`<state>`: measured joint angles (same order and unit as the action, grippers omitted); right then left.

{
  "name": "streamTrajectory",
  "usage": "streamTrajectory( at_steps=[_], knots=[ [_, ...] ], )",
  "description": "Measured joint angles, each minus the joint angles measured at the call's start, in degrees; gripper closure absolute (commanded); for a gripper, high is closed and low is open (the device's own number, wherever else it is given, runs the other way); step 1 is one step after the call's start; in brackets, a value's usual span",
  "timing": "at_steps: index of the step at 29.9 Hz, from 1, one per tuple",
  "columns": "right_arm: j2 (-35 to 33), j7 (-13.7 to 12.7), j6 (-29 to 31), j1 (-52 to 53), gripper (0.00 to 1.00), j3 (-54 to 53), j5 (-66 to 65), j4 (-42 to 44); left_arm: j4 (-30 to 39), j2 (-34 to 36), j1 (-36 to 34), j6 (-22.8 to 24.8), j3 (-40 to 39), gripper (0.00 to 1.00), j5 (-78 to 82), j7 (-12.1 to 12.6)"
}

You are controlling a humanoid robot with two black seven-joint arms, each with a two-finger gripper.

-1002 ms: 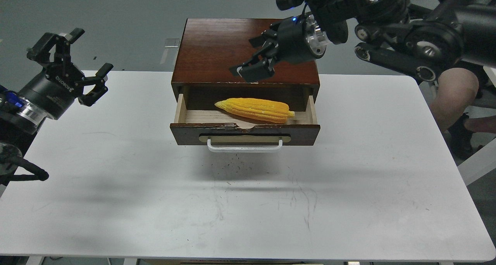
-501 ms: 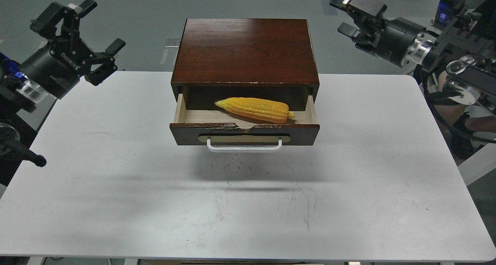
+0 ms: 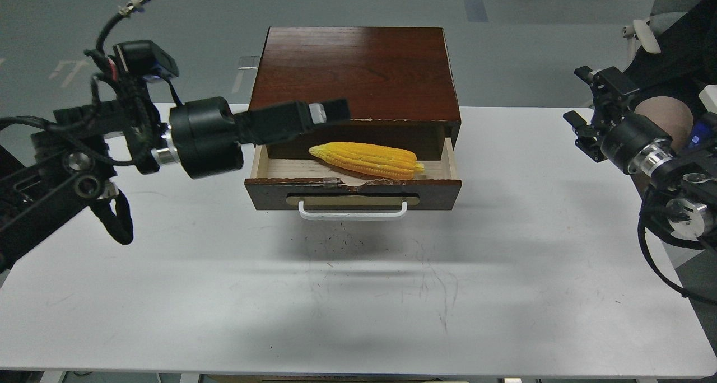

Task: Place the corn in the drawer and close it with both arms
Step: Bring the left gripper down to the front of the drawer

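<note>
The yellow corn [image 3: 367,159] lies lengthwise in the open drawer [image 3: 269,190] of the dark brown cabinet [image 3: 353,69], tip to the left. The drawer is pulled out, with its white bar handle [image 3: 353,210] facing me. My left gripper [image 3: 331,111] reaches in from the left and hovers over the drawer's back left part, high above the corn's tip. It is seen side-on as a single bar, so its fingers cannot be told apart. My right gripper [image 3: 580,100] is open and empty over the table's right edge, well away from the cabinet.
The white table [image 3: 358,293] carries only the cabinet. A person's knee [image 3: 664,111] and a chair show beyond the right edge, behind my right arm. Grey floor lies beyond the table's far edge.
My left arm swung in from the far left to over the drawer's left side. My right arm pulled back from above the cabinet to the table's right edge. The corn and drawer stayed put.
</note>
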<state>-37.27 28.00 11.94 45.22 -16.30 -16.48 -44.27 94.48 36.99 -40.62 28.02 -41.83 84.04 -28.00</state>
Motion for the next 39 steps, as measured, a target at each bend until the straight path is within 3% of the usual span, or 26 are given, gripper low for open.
streamTrajectory(
  at_steps=[5, 8, 10, 13, 15, 23, 29, 39],
  knots=[
    [0.00, 0.00, 0.01, -2.06, 0.01, 0.00, 0.10, 0.23, 1.29, -3.59, 0.97, 0.00, 3.58, 0.09, 11.55, 0.00],
    [0.00, 0.00, 0.02, -2.94, 0.01, 0.02, 0.10, 0.24, 1.22, -3.93, 1.27, -0.01, 7.80, 0.21, 15.11, 0.00],
    [0.00, 0.00, 0.02, -3.28, 0.01, 0.03, 0.10, 0.24, 1.01, -4.02, 2.00, -0.01, 10.76, 0.58, 15.61, 0.00],
    [0.00, 0.01, 0.02, -3.78, 0.01, 0.06, 0.09, 0.24, 0.29, -4.04, 4.46, -2.47, 13.96, 0.90, 15.68, 0.00],
    [0.00, 0.01, 0.02, -3.98, 0.01, 0.06, 0.08, 0.21, -0.68, -4.04, 6.92, -4.17, 14.68, 1.00, 15.64, 0.00],
    [-0.07, 0.00, 0.02, -4.22, 0.01, 0.05, 0.08, 0.15, -4.32, -3.38, 12.56, -5.42, 13.67, 1.00, 7.39, 0.00],
    [-0.10, 0.00, 0.02, -4.26, 0.01, 0.10, 0.04, 0.15, -7.33, -3.37, 12.66, -5.39, 11.73, 1.00, -3.72, 3.55],
    [-0.01, 0.00, 0.02, -4.48, 0.01, 0.12, 0.07, 0.15, -11.16, -3.50, 12.66, -4.94, 11.37, 1.00, -5.92, 4.20]
  ],
)
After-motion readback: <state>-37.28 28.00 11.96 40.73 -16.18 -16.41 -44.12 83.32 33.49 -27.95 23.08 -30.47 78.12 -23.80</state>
